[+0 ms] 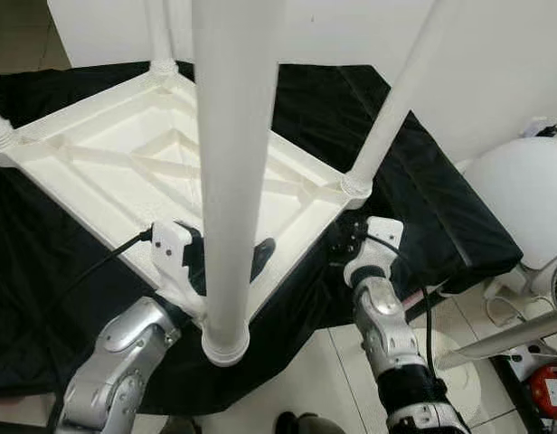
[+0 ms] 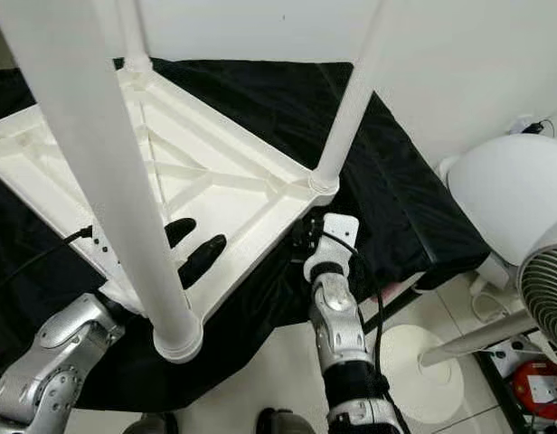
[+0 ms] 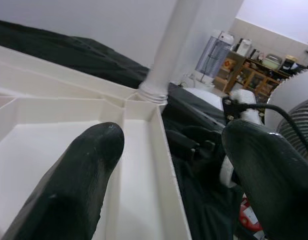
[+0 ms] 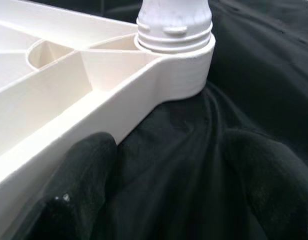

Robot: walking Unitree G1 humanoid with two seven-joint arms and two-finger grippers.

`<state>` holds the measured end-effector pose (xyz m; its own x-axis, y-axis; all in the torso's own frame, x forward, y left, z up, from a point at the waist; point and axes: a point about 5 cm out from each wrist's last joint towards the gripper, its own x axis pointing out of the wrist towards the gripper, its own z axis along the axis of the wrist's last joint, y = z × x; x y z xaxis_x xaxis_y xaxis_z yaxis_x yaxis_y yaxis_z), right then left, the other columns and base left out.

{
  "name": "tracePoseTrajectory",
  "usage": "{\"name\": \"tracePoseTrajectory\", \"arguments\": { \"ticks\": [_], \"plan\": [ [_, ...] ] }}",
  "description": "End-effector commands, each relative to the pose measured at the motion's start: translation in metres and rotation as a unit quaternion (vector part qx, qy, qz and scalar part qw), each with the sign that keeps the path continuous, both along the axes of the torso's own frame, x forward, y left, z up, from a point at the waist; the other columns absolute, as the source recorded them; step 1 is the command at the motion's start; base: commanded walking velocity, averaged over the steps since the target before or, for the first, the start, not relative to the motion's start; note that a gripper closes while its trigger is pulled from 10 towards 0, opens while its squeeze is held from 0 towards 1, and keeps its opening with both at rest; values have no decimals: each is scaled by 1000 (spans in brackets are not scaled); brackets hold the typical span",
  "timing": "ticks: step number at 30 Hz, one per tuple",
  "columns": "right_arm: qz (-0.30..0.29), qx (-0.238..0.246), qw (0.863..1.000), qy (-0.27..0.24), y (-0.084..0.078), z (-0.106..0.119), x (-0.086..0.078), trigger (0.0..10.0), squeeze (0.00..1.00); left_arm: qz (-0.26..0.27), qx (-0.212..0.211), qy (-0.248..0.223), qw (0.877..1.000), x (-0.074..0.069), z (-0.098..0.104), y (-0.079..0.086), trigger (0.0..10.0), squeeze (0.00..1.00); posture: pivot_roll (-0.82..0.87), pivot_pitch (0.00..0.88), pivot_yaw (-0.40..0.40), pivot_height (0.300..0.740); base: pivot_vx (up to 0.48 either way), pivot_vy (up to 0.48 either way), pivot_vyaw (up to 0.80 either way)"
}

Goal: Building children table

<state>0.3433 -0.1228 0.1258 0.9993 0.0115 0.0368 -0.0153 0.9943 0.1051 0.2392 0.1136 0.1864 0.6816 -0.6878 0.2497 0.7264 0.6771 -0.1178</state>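
White ribbed table (image 1: pixel 125 154) lies upside-down, legs up; left fingers (image 2: pixel 202 258) and right fingers (image 4: pixel 89 185) spread wide.

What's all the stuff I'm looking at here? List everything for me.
Table top: one, white, upside down on the black cloth.
Table legs: four, white, standing up from its corners.
Black cloth: one, beneath the table.
Fan: one, white, far right on the tiled floor.
Red object: one, floor, lower right.
Left gripper: black fingers open, one over the table's near rim.
Right gripper: black fingers open, at the rim below the right corner leg.
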Motion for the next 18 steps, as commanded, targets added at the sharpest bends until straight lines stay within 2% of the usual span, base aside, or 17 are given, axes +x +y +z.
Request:
{"name": "tracePoseTrajectory", "arguments": {
  "ticks": [1,8,11,13,18],
  "plan": [
    [27,-2,1000,-1,7,4,10,10000,0,-34,-3,0,999,-6,1,-11,10000,0,98,142,-50,740,0,0,0],
    [69,-35,997,12,22,14,31,10000,0,-31,-8,0,999,-5,3,-17,10000,0,97,144,-47,740,0,0,0],
    [69,-36,997,15,23,15,34,10000,0,-32,-8,-1,999,-5,3,-18,10000,0,97,144,-47,740,0,0,0],
    [47,-49,998,5,21,19,37,10000,0,-23,-4,0,1000,-3,3,-21,10000,0,113,145,-56,740,0,0,0],
    [6,-41,999,-21,10,19,34,10000,0,22,19,6,1000,5,-1,-17,10000,0,121,147,-65,740,0,0,0]
  ]
}}
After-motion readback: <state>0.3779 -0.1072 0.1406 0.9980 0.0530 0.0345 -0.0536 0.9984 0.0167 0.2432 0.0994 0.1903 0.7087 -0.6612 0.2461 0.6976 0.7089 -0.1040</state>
